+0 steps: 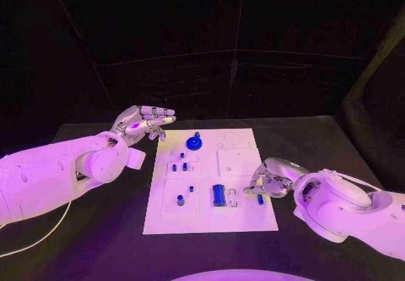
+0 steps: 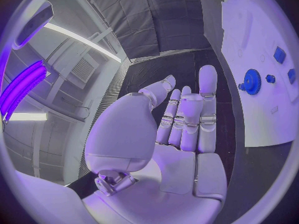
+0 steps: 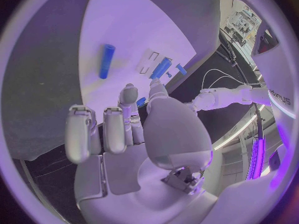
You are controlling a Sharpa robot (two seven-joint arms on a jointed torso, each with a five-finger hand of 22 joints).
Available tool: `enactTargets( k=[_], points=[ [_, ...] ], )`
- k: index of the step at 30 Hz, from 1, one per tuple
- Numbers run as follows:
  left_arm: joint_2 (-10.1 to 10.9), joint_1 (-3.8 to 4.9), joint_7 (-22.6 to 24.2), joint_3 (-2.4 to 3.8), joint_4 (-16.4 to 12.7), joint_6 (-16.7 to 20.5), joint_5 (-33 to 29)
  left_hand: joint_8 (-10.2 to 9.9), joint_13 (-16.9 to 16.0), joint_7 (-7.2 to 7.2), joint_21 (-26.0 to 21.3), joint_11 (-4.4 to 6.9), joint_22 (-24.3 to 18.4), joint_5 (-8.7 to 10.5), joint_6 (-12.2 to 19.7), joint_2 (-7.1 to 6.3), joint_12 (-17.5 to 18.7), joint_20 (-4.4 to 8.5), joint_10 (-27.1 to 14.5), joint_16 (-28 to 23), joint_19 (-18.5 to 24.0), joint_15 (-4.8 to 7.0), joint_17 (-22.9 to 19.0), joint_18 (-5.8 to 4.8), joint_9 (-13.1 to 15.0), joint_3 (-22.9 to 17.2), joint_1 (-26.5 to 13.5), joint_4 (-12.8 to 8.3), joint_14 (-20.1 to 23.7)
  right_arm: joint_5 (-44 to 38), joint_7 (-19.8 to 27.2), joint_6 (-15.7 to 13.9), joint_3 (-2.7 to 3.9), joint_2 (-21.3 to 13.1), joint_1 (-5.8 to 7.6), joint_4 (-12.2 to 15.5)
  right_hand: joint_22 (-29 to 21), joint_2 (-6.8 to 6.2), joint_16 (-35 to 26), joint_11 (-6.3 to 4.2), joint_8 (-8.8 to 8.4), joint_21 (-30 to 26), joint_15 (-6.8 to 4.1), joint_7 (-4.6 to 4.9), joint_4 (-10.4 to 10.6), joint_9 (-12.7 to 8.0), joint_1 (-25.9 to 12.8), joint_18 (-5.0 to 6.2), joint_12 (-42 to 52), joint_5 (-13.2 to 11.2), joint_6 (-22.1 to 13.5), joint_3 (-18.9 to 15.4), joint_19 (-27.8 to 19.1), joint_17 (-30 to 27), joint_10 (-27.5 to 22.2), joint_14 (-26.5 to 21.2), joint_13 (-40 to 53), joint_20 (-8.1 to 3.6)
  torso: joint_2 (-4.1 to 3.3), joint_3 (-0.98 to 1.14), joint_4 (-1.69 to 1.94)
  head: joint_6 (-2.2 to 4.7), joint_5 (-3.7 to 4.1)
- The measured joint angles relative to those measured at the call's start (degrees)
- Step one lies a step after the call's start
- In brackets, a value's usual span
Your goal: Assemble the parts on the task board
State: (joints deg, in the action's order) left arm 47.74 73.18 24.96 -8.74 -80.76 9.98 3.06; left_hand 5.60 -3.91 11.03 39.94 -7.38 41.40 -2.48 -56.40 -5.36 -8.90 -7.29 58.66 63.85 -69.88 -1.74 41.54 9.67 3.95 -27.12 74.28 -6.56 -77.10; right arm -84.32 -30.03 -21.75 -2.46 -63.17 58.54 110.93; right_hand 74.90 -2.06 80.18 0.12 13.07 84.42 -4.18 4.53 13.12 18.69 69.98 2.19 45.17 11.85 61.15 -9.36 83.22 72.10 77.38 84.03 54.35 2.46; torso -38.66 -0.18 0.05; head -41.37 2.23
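Note:
The white task board [image 1: 211, 218] lies in the middle of the black table. A blue gear [image 1: 195, 141] stands near its far edge, a blue cylinder [image 1: 219, 195] lies near the front, and several small blue parts [image 1: 179, 167] sit between them. My right hand [image 1: 268, 178] is over the board's right edge, its thumb and a finger closed but empty above a small blue part [image 1: 260, 199], which also shows in the right wrist view [image 3: 142, 102]. My left hand [image 1: 143, 123] is raised off the board's far left corner, fingers straight and holding nothing. The gear [image 2: 251, 81] lies beyond its fingertips.
Black table [image 1: 101, 234] surrounds the board on every side, and dark curtains hang behind it. In the right wrist view the blue cylinder [image 3: 107, 60] and another blue part [image 3: 161, 67] lie on the board [image 3: 124, 30] beyond the fingers.

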Motion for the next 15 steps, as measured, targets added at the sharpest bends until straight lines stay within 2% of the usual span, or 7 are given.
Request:
enactTargets(
  k=[5,10,15],
  points=[
    [-0.10,0.00,-0.01,-0.02,0.07,-0.01,0.00,0.00,0.05,0.00,0.00,0.00,0.00,0.00,0.00,0.00,0.00,0.00,0.00,0.00,0.00,0.00,0.00,0.00,0.00,0.00,0.00,0.00,0.00,0.65,0.06,0.41,0.00,-2.43,0.01,0.11,0.01,0.28,-0.99,-0.12,0.00,-0.68,0.00,0.00,0.11,0.00,1.21,0.01,-2.86,2.56,0.00,-0.11,-0.50,-1.21,-1.15,0.00,-1.84,0.50,-0.01,0.01,-0.04,0.36,0.33],
    [-0.25,-0.02,-0.01,-0.11,0.09,-0.05,0.00,0.00,0.04,0.00,0.00,0.21,-0.06,0.00,0.00,0.21,0.00,0.00,-0.21,0.00,0.00,0.00,0.00,0.00,0.00,0.00,-0.21,0.00,0.00,-0.15,-0.15,1.06,-0.02,-3.20,0.00,-0.12,0.04,0.28,-0.99,-0.12,0.00,-0.68,0.00,0.00,0.38,0.06,1.21,0.01,-2.92,2.57,0.00,-0.72,-0.50,-1.24,-1.15,0.00,-1.95,0.50,-0.04,0.05,-0.07,0.48,0.47],
    [-0.22,-0.02,-0.02,-0.19,0.09,-0.08,0.00,0.00,0.04,0.00,0.00,0.22,-0.06,0.00,0.00,0.21,0.00,0.00,-0.21,0.00,0.00,0.00,0.01,0.00,0.00,0.00,-0.21,0.00,0.00,-2.08,-0.58,1.99,-0.02,-3.38,-0.02,-0.58,0.04,0.28,-0.99,-0.12,0.01,-0.68,0.00,-0.22,0.86,0.30,1.20,0.01,-2.92,2.29,0.22,-1.20,-0.50,-1.09,-1.15,0.00,-1.68,0.50,-0.05,0.02,0.08,0.38,0.82]
  ],
)
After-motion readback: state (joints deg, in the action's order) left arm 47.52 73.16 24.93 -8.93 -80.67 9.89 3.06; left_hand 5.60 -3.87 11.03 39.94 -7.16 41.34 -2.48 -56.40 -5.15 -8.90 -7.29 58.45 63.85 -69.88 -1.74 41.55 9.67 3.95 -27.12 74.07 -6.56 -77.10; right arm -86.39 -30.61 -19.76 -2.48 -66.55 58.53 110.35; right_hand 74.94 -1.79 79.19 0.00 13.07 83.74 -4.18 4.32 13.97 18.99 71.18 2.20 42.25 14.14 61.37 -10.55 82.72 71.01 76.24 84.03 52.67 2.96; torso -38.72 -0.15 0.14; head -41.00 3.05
